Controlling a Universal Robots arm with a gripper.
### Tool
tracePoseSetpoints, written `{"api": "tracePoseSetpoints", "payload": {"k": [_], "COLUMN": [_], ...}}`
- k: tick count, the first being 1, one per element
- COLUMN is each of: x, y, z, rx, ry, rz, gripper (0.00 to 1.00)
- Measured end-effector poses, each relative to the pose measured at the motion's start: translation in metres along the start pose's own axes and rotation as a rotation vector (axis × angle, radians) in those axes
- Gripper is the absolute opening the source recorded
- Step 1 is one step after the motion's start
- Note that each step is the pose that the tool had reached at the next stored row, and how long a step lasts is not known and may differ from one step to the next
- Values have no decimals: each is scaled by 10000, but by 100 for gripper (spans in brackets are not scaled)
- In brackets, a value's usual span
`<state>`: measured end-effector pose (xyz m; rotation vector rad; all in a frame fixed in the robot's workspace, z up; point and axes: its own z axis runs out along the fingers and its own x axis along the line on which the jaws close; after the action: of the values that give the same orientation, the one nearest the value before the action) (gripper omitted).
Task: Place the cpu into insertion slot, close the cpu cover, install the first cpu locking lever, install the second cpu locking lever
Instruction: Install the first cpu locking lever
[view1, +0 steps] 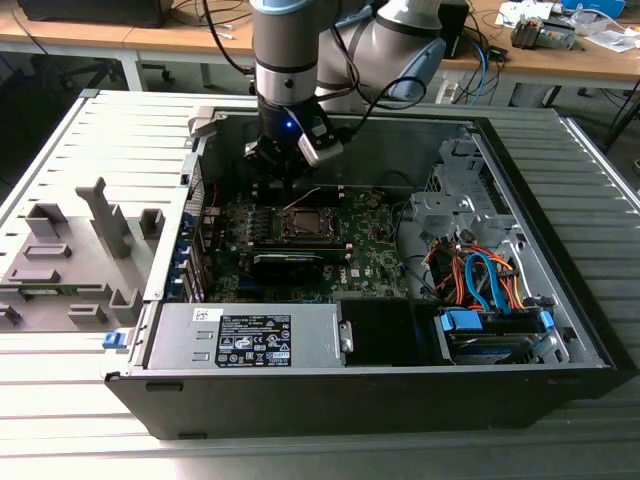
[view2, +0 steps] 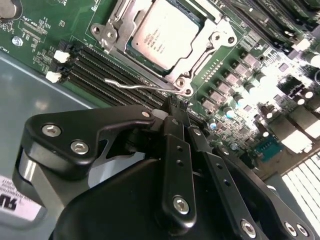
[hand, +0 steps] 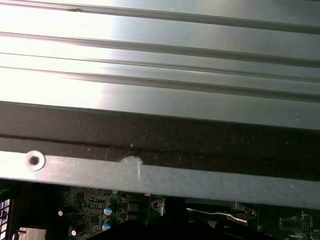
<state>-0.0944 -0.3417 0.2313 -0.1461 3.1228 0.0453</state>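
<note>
Open black PC case (view1: 560, 345) lying on its side on a grey ribbed table (view1: 120, 130). Inside there's a green motherboard (view1: 370, 255), a silver power supply (view1: 245, 335) at the near edge, and a bundle of orange and blue cables (view1: 480, 280) toward the exterior view's right. Grey fixture blocks (view1: 75, 250) sit on the table at the exterior view's left. Wooden desks (view1: 570, 60) run along the back.

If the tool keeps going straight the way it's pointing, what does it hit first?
Most likely the thin wire locking lever lying beside the insertion slot, just ahead of the tool in the second wrist view. The cpu sits further on. Depth is unclear.
</note>
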Motion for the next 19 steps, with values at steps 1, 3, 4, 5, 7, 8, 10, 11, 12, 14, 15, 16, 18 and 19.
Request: {"api": "tracePoseSetpoints", "payload": {"k": [1,3,4,5,7,8,10,11,12,14,15,16,18,19], "x": [-11,-24,-29,-32,-34,-35,-36,-36,-35,-40,-44,-47,-57,-68], "y": [-1,0,0,2,6,10,14,15,15,15,15,15,15,15], "z": [25,56,69,80,100,107,118,124,129,155,163,168,176,183], "rx": [3,8,9,10,10,11,8,9,9,12,14,16,19,18], "ry": [2,5,5,7,6,8,9,9,10,12,14,15,18,18], "rz": [-6,-20,-25,-29,-49,-72,-115,-132,-146,-214,-243,-266,-312,-346], "gripper": [11,11,11,11,11,11,11,11,11,11,11,11,11,11]}}
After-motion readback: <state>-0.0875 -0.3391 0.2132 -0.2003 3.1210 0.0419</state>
